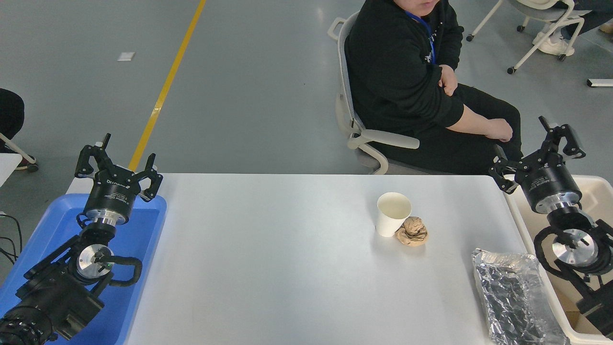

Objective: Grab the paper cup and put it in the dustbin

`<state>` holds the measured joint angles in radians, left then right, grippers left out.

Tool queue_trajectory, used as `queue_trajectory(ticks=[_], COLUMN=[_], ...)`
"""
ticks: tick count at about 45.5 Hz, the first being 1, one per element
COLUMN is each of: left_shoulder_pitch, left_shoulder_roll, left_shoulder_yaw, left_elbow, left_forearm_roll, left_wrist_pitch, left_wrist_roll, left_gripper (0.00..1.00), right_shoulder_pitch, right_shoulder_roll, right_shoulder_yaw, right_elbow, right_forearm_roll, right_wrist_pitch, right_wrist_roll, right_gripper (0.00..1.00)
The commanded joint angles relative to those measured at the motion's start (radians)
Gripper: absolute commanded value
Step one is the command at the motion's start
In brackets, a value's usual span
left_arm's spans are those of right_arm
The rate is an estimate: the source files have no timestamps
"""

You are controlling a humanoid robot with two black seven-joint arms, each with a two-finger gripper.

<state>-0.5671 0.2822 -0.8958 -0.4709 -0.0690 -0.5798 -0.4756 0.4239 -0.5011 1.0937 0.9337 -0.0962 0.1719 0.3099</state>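
A small white paper cup (392, 213) stands upright on the white table (287, 268), right of the middle. The cream-beige dustbin (519, 211) stands off the table's right edge, mostly hidden by the right arm. My right gripper (539, 148) is open and empty, raised over the dustbin's far end, well to the right of the cup. My left gripper (117, 163) is open and empty, parked over the blue tray at the lower left.
A crumpled brown paper wad (413, 231) touches the cup's right side. A crinkled silver foil tray (515, 294) lies at the table's front right. A blue plastic tray (134, 268) sits at the left edge. A person (407, 81) sits on a chair beyond the far edge.
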Motion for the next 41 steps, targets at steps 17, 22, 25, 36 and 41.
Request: queue_trajectory(ticks=[17, 22, 25, 36, 41], left_shoulder_pitch=[0.0, 0.0, 0.0, 0.0, 0.0], left_shoulder_roll=[0.0, 0.0, 0.0, 0.0, 0.0], left_shoulder_yaw=[0.002, 0.002, 0.002, 0.002, 0.002], left_elbow=[0.0, 0.0, 0.0, 0.0, 0.0], left_forearm_roll=[0.0, 0.0, 0.0, 0.0, 0.0], left_wrist_pitch=[0.0, 0.0, 0.0, 0.0, 0.0], left_wrist_roll=[0.0, 0.0, 0.0, 0.0, 0.0], left_gripper=[0.99, 0.99, 0.99, 0.99, 0.99], right_shoulder_pitch=[0.024, 0.026, 0.026, 0.021, 0.036], right_shoulder_roll=[0.001, 0.001, 0.001, -0.002, 0.0], right_shoulder_yaw=[-0.018, -0.018, -0.02, -0.032, -0.077], right_elbow=[-0.015, -0.015, -0.015, -0.019, -0.026], right_forearm_roll=[-0.008, -0.007, -0.007, -0.01, -0.008], right_wrist_pitch=[-0.005, -0.005, -0.005, -0.003, -0.003], right_wrist_roll=[0.0, 0.0, 0.0, 0.0, 0.0], right_gripper=[1.0, 1.0, 1.0, 1.0, 1.0])
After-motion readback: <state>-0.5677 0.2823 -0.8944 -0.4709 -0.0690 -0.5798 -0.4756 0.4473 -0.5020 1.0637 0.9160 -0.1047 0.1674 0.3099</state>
